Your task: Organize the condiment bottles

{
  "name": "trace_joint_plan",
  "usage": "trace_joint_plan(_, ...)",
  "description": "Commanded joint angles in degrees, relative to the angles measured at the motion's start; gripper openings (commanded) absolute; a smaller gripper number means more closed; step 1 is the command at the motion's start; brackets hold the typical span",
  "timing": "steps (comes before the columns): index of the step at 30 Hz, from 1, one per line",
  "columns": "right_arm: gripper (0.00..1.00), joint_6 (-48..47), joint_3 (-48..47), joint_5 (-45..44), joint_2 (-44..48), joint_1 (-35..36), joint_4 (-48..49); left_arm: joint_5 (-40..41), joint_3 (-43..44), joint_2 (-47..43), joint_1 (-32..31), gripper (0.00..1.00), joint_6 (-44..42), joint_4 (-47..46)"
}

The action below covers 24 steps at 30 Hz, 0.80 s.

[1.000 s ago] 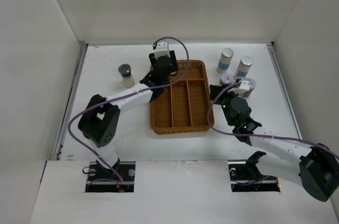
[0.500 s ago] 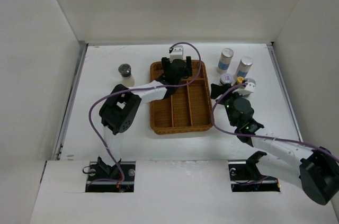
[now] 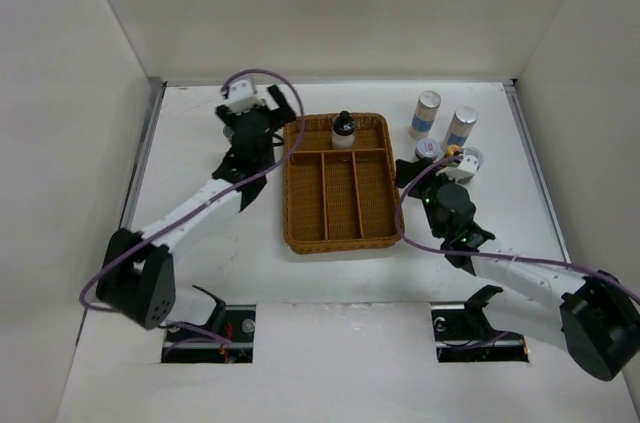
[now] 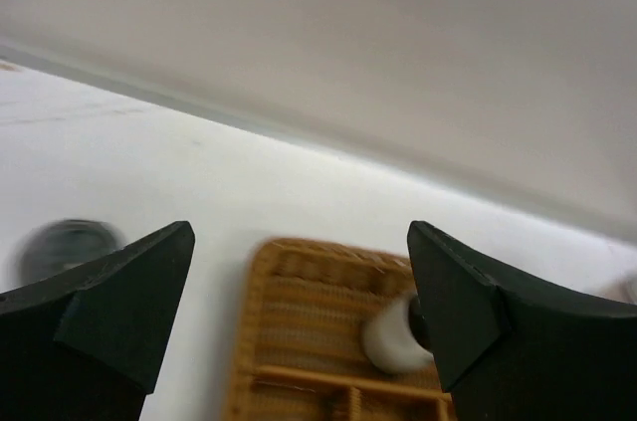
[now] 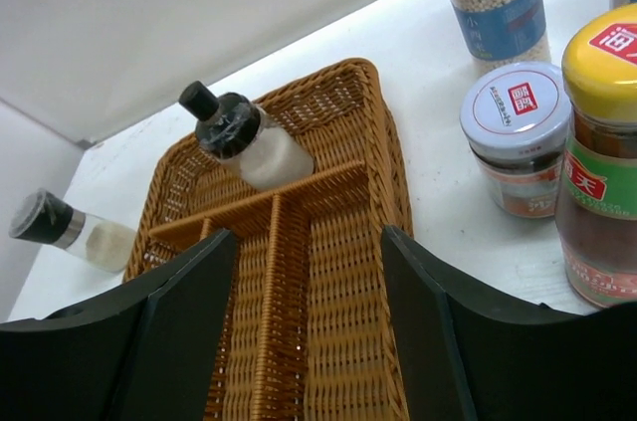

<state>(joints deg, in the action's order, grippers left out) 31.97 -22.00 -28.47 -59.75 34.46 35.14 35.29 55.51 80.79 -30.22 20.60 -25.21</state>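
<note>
A black-capped white bottle [image 3: 343, 130] stands in the far compartment of the wicker tray [image 3: 338, 228], also seen in the right wrist view [image 5: 244, 137]. My left gripper [image 3: 258, 131] is open and empty, left of the tray [image 4: 299, 341]. A blurred dark-lidded jar [image 4: 65, 247] lies to its left and hides under that arm in the top view. My right gripper [image 3: 415, 171] is open and empty over the tray's right edge [image 5: 398, 192]. Right of the tray stand two tall blue-banded cylinders [image 3: 425, 113] [image 3: 461, 126], short jars [image 3: 428, 150] [image 5: 513, 132] and a yellow-capped bottle [image 5: 602, 162].
White walls close in the table on the left, back and right. The dark-lidded jar [image 5: 65, 227] stands on the table left of the tray. The tray's three long near compartments [image 3: 340, 198] hold nothing.
My left gripper opened, left the black-capped bottle standing in the tray's far compartment, and swung left off the tray. My right gripper opened and stayed in place.
</note>
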Motion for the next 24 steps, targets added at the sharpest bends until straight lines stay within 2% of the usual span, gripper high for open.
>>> trace_joint_plan(1, 0.68, 0.29, -1.47, -0.01, -1.77, -0.23, 3.18, 6.54, -7.15, -5.20, 5.28, 0.88, 1.81, 1.73)
trace_joint_plan(4, 0.72, 0.20, -2.52, 0.78, -4.06, 0.21, 3.27, 2.70, -7.43, -5.30, 9.95, 0.87, 2.60, 6.74)
trace_joint_plan(9, 0.82, -0.41, -4.01, 4.03, -6.26, 0.74, 2.84, -5.40, -2.61, 2.07, 13.65, 0.87, 2.43, 11.93)
trace_joint_plan(15, 0.87, -0.68, -4.63, 4.91, -6.87, 1.18, 2.57, -1.98, -1.63, 6.38, 15.49, 0.88, 2.25, 10.80)
trace_joint_plan(19, 0.88, -0.76, -5.24, 5.79, -8.45, 1.79, 2.92, -2.94, 1.09, 11.13, 16.64, 0.87, 1.99, 8.69)
trace_joint_plan(24, 0.89, -1.20, -5.51, 6.32, -8.89, 2.76, 3.27, -4.09, 3.99, 14.21, 17.52, 0.71, 1.29, 7.99)
